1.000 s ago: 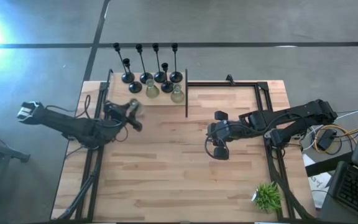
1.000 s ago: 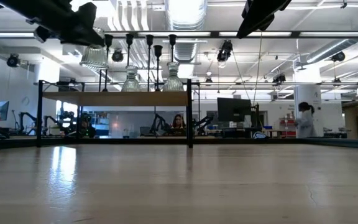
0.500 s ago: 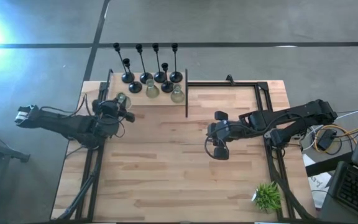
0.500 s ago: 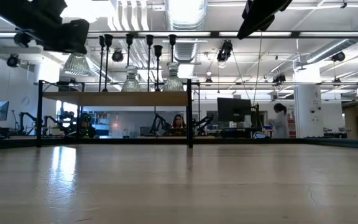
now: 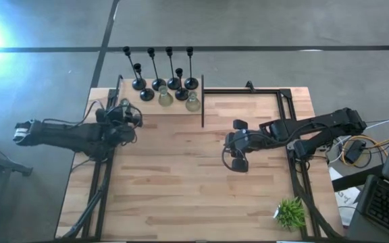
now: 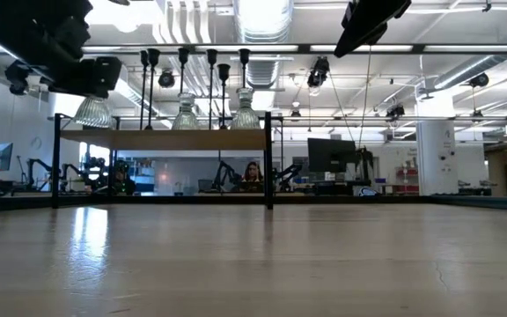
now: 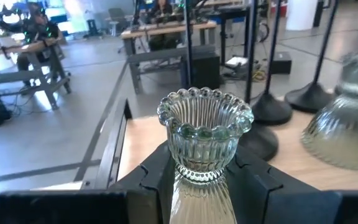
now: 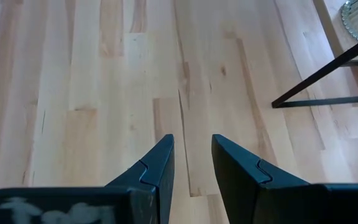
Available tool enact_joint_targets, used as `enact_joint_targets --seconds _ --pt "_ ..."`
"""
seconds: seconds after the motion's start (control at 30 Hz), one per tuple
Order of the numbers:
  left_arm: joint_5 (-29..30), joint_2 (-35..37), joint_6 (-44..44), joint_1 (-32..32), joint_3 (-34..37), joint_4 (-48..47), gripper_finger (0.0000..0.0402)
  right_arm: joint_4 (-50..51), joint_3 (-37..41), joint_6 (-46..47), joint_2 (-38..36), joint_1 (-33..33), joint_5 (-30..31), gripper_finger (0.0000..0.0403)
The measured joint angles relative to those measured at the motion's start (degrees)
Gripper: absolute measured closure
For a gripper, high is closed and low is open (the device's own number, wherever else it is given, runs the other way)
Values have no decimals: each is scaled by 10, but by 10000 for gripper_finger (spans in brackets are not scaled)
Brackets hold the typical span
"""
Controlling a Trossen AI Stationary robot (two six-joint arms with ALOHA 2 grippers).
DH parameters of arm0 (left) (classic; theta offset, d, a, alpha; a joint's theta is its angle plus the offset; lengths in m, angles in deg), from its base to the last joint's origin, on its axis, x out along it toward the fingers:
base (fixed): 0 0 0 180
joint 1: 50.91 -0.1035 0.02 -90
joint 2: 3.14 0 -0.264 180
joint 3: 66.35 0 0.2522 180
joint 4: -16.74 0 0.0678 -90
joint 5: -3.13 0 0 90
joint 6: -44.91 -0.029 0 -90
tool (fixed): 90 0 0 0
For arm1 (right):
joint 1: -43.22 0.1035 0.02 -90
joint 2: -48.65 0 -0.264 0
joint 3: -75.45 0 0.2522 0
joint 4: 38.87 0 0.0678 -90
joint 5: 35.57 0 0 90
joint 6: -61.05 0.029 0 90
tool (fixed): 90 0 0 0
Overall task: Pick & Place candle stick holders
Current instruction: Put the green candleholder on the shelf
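Observation:
Several black candle stick holders (image 5: 169,67) with round bases and thin stems stand at the back of a raised wooden shelf (image 5: 171,110) at the table's far left. Two clear glass holders (image 5: 165,98) (image 5: 192,102) stand in front of them. My left gripper (image 5: 128,116) is at the shelf's left end, shut on a third glass holder (image 7: 205,140). The low view shows this holder (image 6: 93,111) low over the shelf; I cannot tell whether it touches. My right gripper (image 5: 239,164) hangs open and empty over the middle of the table (image 8: 191,146). My left gripper pinches the glass holder's narrow ribbed stem (image 7: 194,186), just under its beaded cup, between its two fingers (image 7: 157,174). The fingers come roughly level from the table's left side. The holder stands upright, cup up, and its flared base (image 6: 93,114) shows below the gripper.
A black frame post (image 5: 202,101) stands at the shelf's right end, and black rails run along the table's left and right sides. A small green plant (image 5: 290,212) stands at the near right corner. Bare wood (image 5: 181,182) lies in the middle.
My left gripper has carried the glass holder from over the table toward the left end of the shelf and down, until its base is close over the shelf top. My right arm has kept still.

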Motion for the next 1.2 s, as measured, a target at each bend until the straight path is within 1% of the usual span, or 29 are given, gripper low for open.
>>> enact_joint_targets --seconds 0.17,0.33,0.5,0.6,0.73,0.83,1.0,1.2 --pt "-12 0 9 -21 17 21 283 -4 0 -15 0 -7 0 303" --pt "-15 0 -31 -31 21 66 283 -9 0 -25 0 -16 0 303" --pt "-16 1 -77 -56 26 110 283 -10 0 -32 0 -23 0 303" --pt "-38 0 -113 -78 37 156 283 -10 0 -34 0 -25 -1 303" --pt "-90 0 -188 -115 55 244 283 -11 0 -37 0 -26 -2 303" --pt "-110 1 -207 -136 67 281 283 -10 0 -36 0 -26 -2 303" --pt "-128 3 -214 -151 83 314 283 -8 1 -34 0 -25 -2 303" --pt "-135 5 -224 -160 85 310 283 -8 7 -28 1 -25 -2 303"
